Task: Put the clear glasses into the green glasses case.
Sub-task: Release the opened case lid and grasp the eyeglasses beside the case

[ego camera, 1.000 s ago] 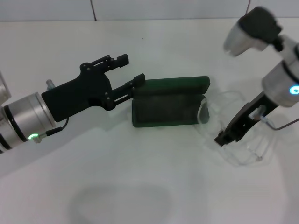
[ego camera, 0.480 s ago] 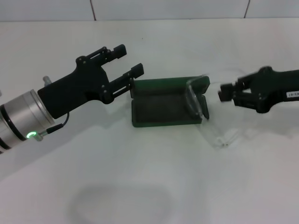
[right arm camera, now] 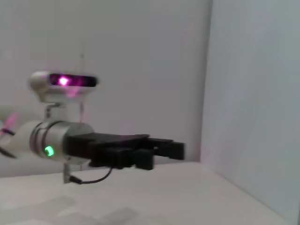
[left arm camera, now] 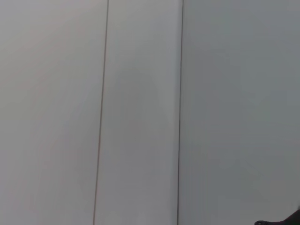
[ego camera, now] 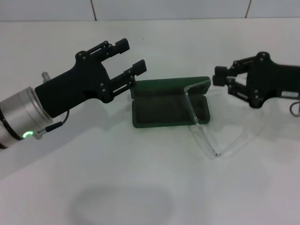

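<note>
The green glasses case point(ego camera: 164, 111) lies open in the middle of the table, its lid standing up at the back. The clear glasses point(ego camera: 193, 104) hang over the case's right end, partly over its tray. Their thin temple arms reach down toward the front right. My right gripper point(ego camera: 224, 80) hovers nearly closed to the right of the lid, holding the glasses. My left gripper point(ego camera: 130, 56) is open just left of the case's back corner, and it also shows as the left gripper point(right arm camera: 161, 151) in the right wrist view.
The white table point(ego camera: 140, 187) runs back to a tiled wall point(ego camera: 168, 8). The left wrist view holds only the pale wall panels point(left arm camera: 140, 112). The left arm's silver wrist point(ego camera: 18, 119) reaches in from the left edge.
The right gripper still holds the glasses and has lifted and swung level to the right of the lid. The glasses moved left and now hang over the case's right end. The left gripper barely shifted.
</note>
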Action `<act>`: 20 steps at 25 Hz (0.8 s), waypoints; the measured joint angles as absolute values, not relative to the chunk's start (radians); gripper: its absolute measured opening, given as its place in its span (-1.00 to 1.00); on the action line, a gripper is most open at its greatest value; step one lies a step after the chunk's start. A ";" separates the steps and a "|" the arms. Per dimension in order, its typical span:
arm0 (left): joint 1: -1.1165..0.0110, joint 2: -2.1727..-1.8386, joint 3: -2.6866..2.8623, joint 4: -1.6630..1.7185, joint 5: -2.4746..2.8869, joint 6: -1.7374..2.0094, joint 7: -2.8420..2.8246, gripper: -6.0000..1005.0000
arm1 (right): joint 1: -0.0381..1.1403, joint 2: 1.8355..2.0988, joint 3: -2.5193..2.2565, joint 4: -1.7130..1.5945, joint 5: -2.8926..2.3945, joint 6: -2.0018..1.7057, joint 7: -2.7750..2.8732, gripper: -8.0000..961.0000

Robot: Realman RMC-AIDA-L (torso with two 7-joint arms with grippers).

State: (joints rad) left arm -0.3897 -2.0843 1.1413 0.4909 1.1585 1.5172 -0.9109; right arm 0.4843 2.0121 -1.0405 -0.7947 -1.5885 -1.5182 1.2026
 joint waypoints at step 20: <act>-0.394 -2.084 1.148 0.494 1.174 1.511 -0.903 0.28 | 0.691 2.016 -1.432 -1.363 -2.309 -1.632 2.551 0.11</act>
